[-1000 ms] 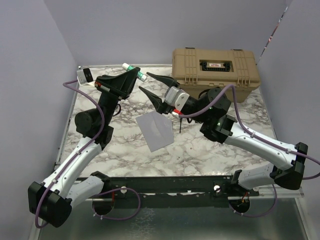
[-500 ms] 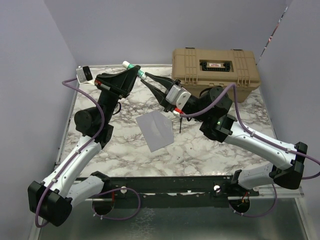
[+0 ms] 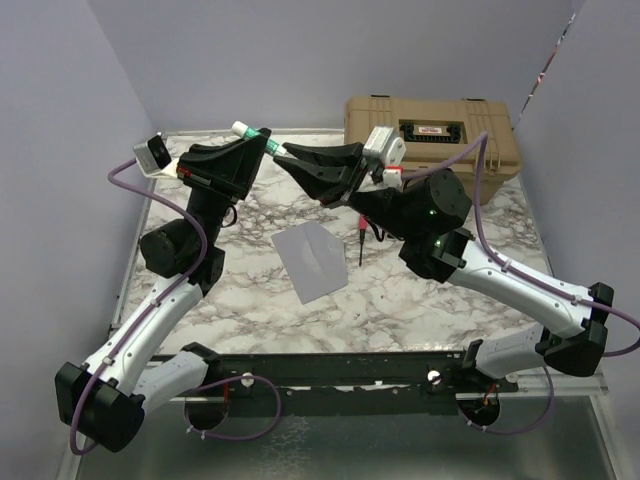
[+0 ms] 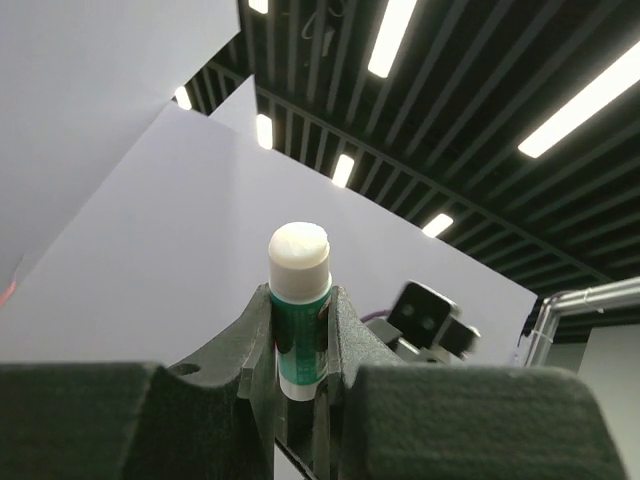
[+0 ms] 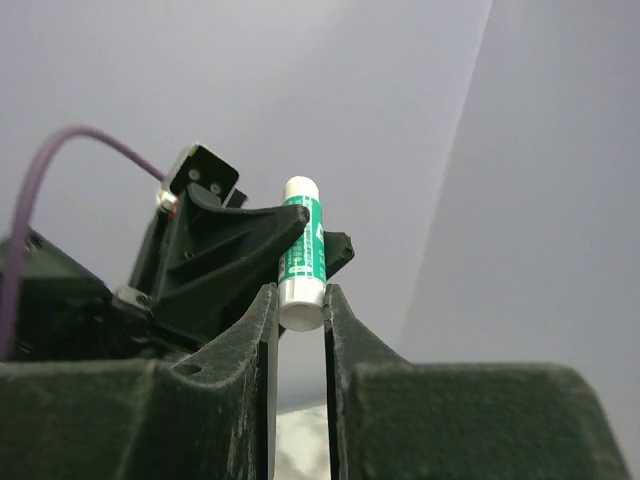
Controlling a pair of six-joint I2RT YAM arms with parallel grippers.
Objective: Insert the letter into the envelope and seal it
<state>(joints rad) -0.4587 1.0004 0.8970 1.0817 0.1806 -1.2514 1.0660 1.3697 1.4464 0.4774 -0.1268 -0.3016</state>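
Above the 11 o'clock side of the desk (image 3: 420, 290), the glue stick (image 3: 245, 129) clamped in the left pincer (image 3: 262, 143) has been flanked by the right pincer (image 3: 282, 155), grip not discernible, presumably for uncapping, while the envelope (image 3: 312, 258) lies flat at centre.

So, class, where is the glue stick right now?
Top view: the glue stick is raised above the table at back left, clamped in the left gripper, its other end inside the right gripper.

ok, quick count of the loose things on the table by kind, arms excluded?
Envelope: 1
Glue stick: 1
Tan case: 1
Thin red-ended stick, maybe a pen: 1
Total: 4
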